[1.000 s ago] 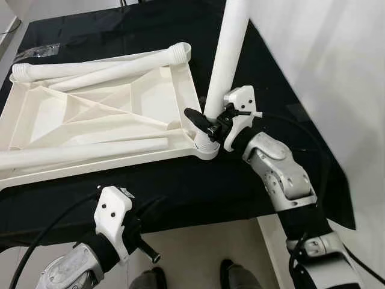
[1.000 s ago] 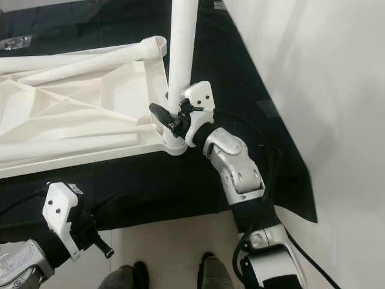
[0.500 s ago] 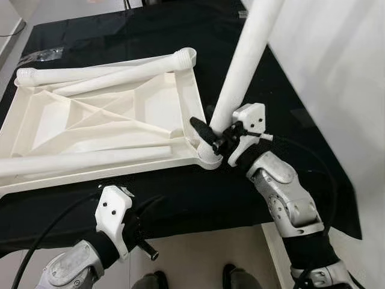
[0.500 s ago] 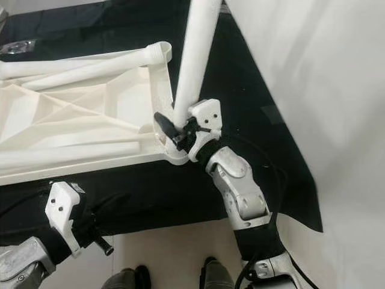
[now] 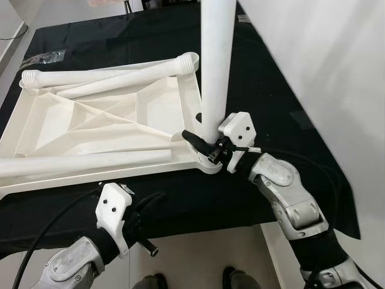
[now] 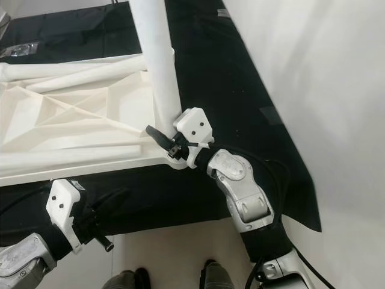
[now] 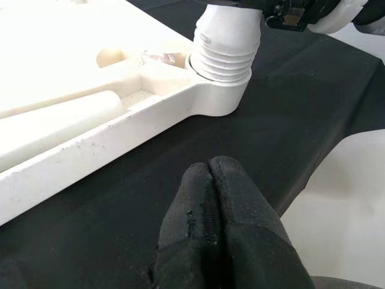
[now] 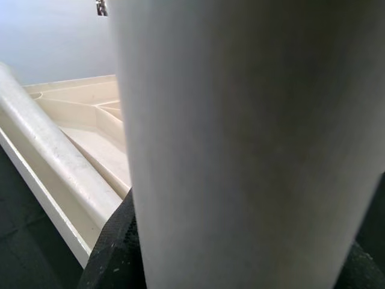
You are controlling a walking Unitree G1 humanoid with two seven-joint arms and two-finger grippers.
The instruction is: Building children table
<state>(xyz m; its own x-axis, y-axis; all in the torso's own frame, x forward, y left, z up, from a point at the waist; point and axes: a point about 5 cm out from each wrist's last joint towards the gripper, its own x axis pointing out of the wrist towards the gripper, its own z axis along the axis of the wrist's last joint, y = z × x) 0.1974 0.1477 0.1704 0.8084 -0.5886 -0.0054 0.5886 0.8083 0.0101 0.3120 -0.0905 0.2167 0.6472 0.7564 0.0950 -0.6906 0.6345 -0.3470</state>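
Left eye view: the right gripper (image 5: 207, 144) clamps low on the upright white leg (image 5: 216, 66), its ribbed end seated in the corner socket of the upturned tabletop (image 5: 90, 123) on the black cloth (image 5: 271, 90). Smooth, stiff, probably light plastic; gripping near the base suits twisting. The left gripper (image 7: 210, 198) hangs with fingers together.

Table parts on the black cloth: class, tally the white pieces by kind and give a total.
tabletop, upside down: 1
lying legs, resting on it: 3
upright leg, in the corner socket, gripped by the right end effector: 1
Total: 5
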